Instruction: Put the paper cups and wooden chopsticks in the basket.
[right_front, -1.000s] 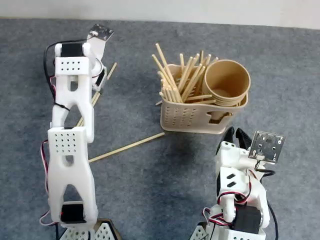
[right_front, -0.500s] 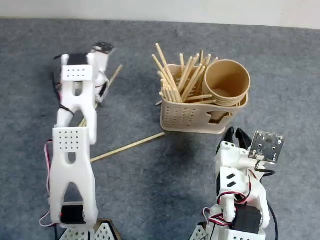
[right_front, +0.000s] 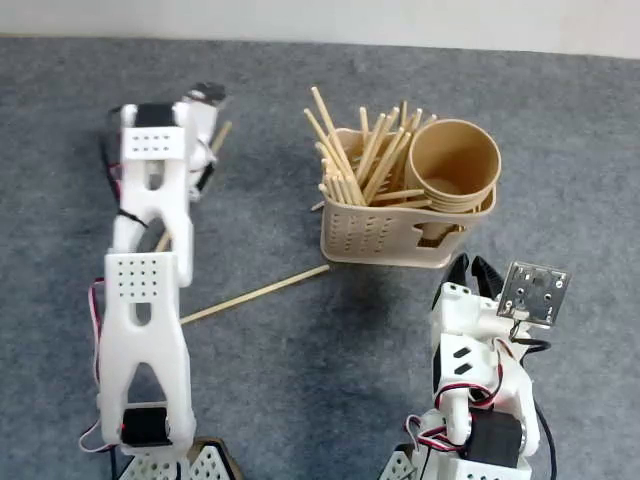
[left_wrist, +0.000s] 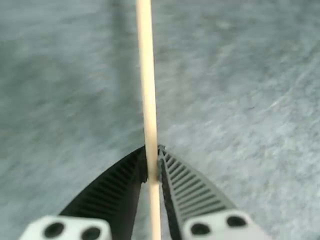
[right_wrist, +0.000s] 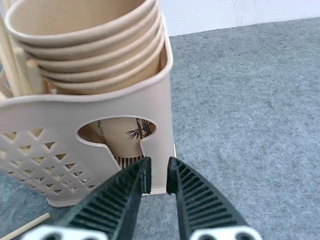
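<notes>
Most is done: stacked tan paper cups and many wooden chopsticks fill the beige perforated basket. Left gripper clamps one pale chopstick, another stick lies on grey carpet; right gripper is slightly parted, empty.

No words, numbers or brand marks can be read anywhere. The nearest thing to a sign is a small dark leaf sprig (a drawing, not lettering). It is printed on a tan paper cup, seen through the handle cut-out of the beige perforated plastic basket, just beyond the fingertips of the right gripper.
</notes>
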